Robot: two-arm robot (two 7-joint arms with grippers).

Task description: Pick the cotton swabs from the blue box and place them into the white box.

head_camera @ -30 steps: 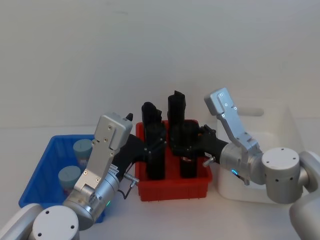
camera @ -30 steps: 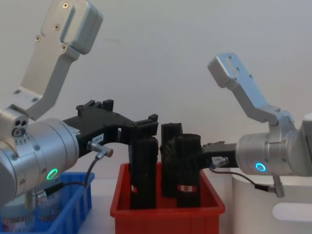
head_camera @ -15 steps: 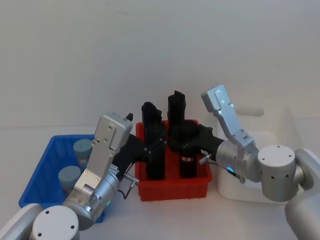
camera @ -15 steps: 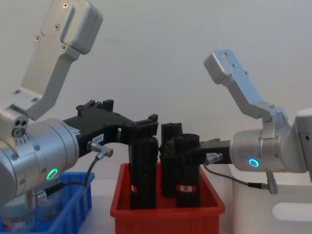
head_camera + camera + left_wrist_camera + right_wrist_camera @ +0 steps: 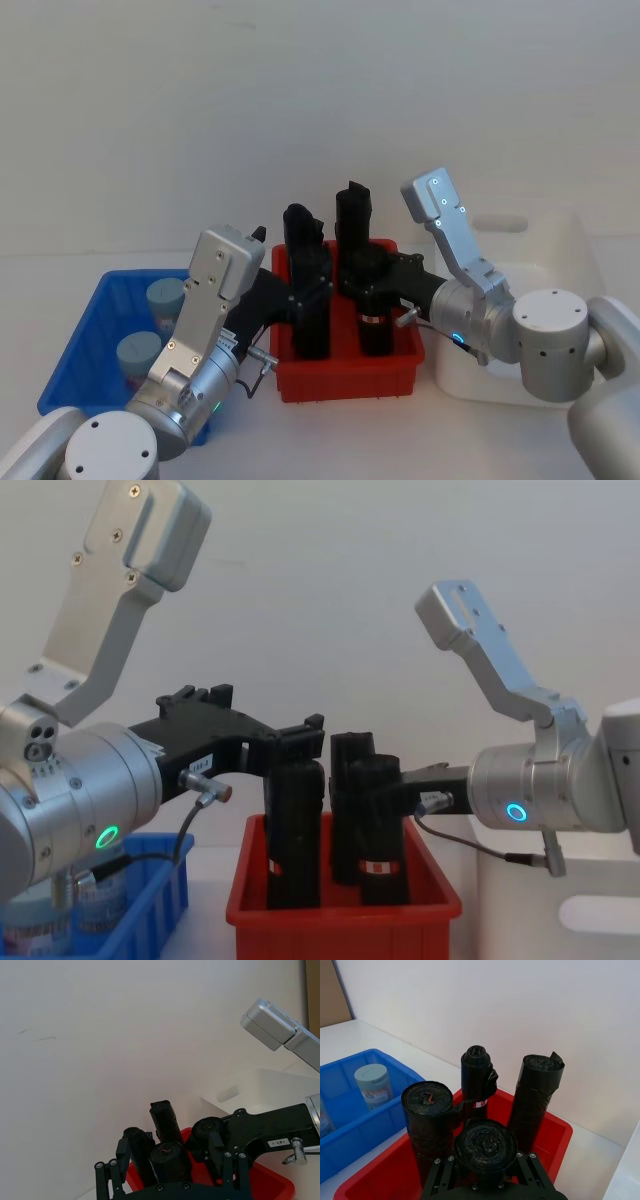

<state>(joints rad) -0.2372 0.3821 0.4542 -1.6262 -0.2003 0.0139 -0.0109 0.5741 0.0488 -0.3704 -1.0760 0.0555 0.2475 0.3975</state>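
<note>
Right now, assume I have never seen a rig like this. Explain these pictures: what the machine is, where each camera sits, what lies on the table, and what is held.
This is a robot with two arms, each ending in a grasping tool. One picture looks down from its head, one looks across from its chest, and one comes from each wrist. On the table stand three bins. The blue box is on the robot's left, with two jars of cotton swabs visible in it. A red bin of upright black rolls is in the middle, and the white box is on its right. The left tool is open and empty in front of the rolls. The right tool is at the front roll and is gripping it. Neither tool holds a jar of swabs.
</note>
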